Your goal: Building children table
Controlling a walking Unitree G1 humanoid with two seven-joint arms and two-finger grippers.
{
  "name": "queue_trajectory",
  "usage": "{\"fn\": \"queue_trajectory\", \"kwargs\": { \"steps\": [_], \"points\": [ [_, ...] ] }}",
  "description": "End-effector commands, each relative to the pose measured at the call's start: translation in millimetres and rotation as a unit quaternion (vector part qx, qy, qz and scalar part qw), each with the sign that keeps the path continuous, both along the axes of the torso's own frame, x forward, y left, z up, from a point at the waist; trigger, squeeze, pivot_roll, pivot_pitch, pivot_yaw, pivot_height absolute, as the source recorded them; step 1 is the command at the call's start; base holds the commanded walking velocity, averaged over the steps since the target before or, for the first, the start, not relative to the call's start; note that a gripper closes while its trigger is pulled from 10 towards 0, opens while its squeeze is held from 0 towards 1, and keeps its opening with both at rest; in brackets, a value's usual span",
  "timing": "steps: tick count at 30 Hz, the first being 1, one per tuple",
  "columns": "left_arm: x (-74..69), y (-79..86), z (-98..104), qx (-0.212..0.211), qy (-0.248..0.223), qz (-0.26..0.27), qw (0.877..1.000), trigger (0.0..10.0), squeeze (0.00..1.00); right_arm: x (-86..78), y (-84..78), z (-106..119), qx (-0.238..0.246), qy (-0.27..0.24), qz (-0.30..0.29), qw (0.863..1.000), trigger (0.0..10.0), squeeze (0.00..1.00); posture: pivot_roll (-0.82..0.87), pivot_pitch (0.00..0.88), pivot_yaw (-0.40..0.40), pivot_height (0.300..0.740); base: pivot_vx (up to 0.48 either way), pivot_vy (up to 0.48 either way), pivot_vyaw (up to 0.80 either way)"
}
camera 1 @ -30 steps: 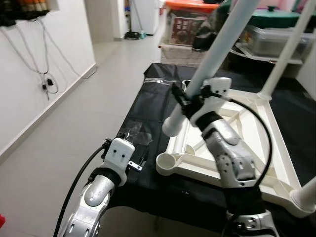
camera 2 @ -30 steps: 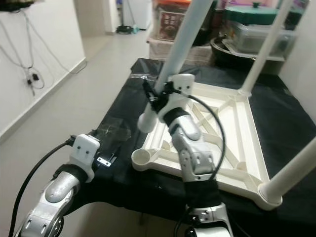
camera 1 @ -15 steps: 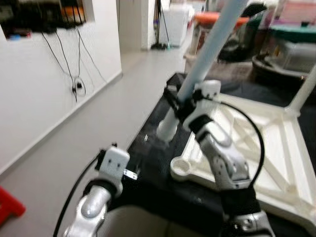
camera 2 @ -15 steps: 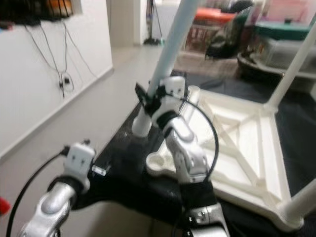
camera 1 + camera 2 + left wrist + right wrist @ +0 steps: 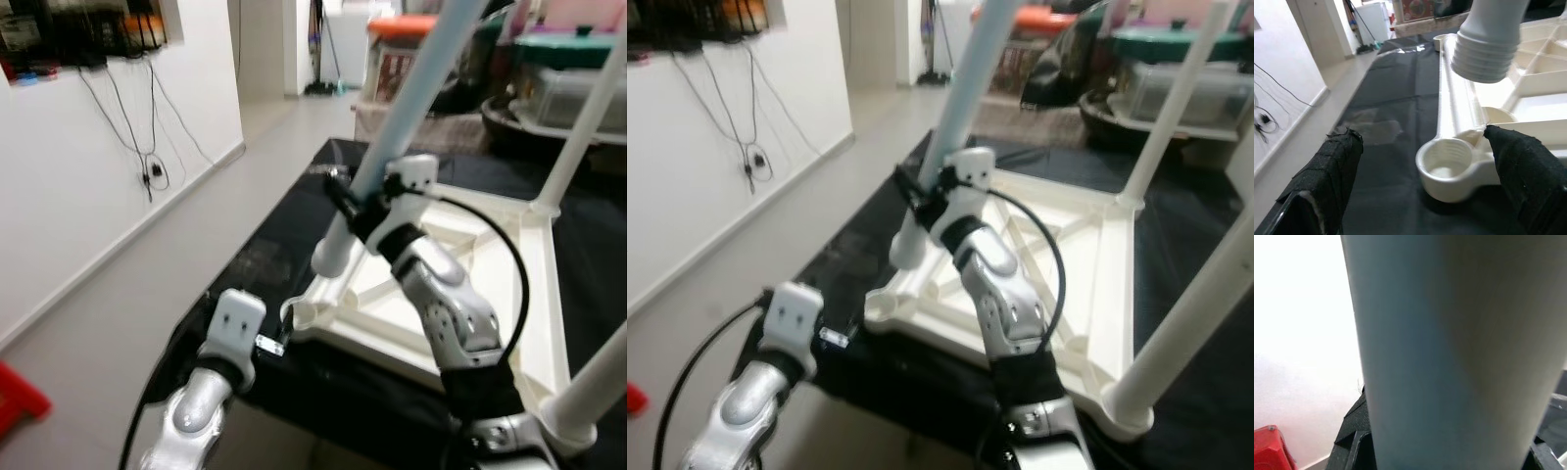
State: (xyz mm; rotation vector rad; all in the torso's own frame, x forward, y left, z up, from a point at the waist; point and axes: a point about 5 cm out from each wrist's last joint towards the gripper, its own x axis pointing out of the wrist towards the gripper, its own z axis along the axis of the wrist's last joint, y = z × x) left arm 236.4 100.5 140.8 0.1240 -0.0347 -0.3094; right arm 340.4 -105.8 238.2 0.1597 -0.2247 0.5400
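- Now held clamped around the loose table leg (image 5: 392,147) by the right gripper (image 5: 355,208), threaded end brought back nearer the empty corner socket (image 5: 1444,165) than half a second ago, hanging just above and beside it, not yet in.
- Flanking that socket, the left gripper (image 5: 1425,186), fingers spread wide and touching nothing.
- Lying upside down on the black cloth (image 5: 265,255), the white tabletop frame (image 5: 460,255); other legs already standing upright from the two right corners.
- Judged: alignment nearly regained; lowering and screwing still ahead.

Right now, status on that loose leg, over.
Right gripper shut on table leg, threaded end hanging above and short of the empty corner socket. Left gripper open around that socket. Nothing in the way.
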Motion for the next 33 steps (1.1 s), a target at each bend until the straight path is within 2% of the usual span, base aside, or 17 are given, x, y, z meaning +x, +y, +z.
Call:
{"fn": "queue_trajectory", "kwargs": {
  "steps": [1, 9, 25, 27, 29, 33],
  "points": [
    [-0.8, 4.4, -0.6, -0.002, 0.008, 0.009, 1.0, 10.0, 0.0, 0.3, 4.8, 2.2, 0.006, 0.001, 0.015, 1.0, 10.0, 0.0, 0.17, 0.007, -0.046, 0.74, 0.0, 0.472, 0.0],
    [-3.2, 3.9, -4.3, -0.009, 0.021, 0.012, 1.0, 10.0, 0.0, 1.0, 3.3, 3.2, 0.006, 0.0, 0.012, 1.0, 10.0, 0.0, 0.16, 0.014, -0.045, 0.74, 0.0, 0.473, 0.0],
    [-7.0, 0.9, -5.5, -0.014, 0.033, 0.012, 0.999, 10.0, 0.0, 7.7, -5.6, 4.1, -0.007, -0.001, 0.001, 1.0, 10.0, 0.0, 0.16, 0.039, -0.047, 0.74, 0.0, 0.0, 0.0],
    [-8.6, -0.5, -4.8, -0.02, 0.036, 0.006, 0.999, 10.0, 0.0, 10.7, -8.0, 3.9, -0.013, 0.001, 0.009, 1.0, 10.0, 0.0, 0.16, 0.048, -0.046, 0.74, 0.0, 0.0, 0.0],
    [-16.0, -6.7, -2.3, -0.042, 0.041, -0.025, 0.998, 10.0, 0.0, 19.5, -15.6, 4.3, -0.026, 0.009, 0.038, 0.999, 10.0, 0.0, 0.18, 0.067, -0.042, 0.74, 0.0, 0.0, 0.0],
    [-20.6, -9.5, -0.8, -0.05, 0.042, -0.042, 0.997, 10.0, 0.0, 22.7, -19.2, 5.6, -0.033, 0.01, 0.057, 0.998, 10.0, 0.0, 0.19, 0.081, -0.039, 0.74, 0.0, 0.0, 0.0]
  ]
}}
